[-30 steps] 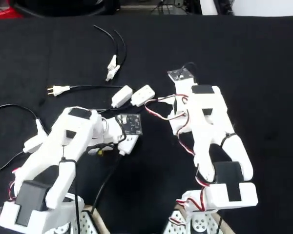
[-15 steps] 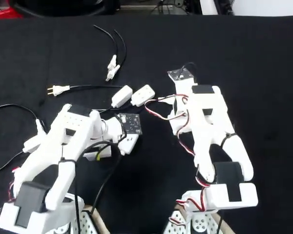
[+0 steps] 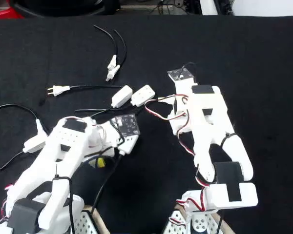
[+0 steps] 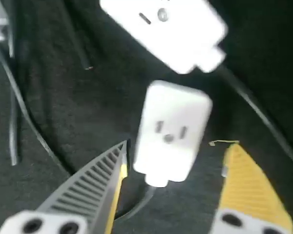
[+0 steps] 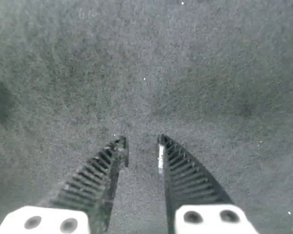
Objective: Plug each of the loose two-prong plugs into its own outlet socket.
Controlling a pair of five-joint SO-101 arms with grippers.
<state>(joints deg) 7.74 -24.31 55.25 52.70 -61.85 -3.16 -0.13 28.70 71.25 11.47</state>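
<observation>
The left hand (image 4: 178, 145) is spread wide on the black counter (image 3: 263, 73). A white socket (image 4: 171, 131) lies face up between its fingers, not gripped, with a second socket (image 4: 171, 24) just beyond. The right hand (image 5: 141, 144) is narrow and holds nothing over bare cloth. A loose plug (image 3: 57, 89) lies to the left, and two more plugs (image 3: 112, 67) lie farther back.
</observation>
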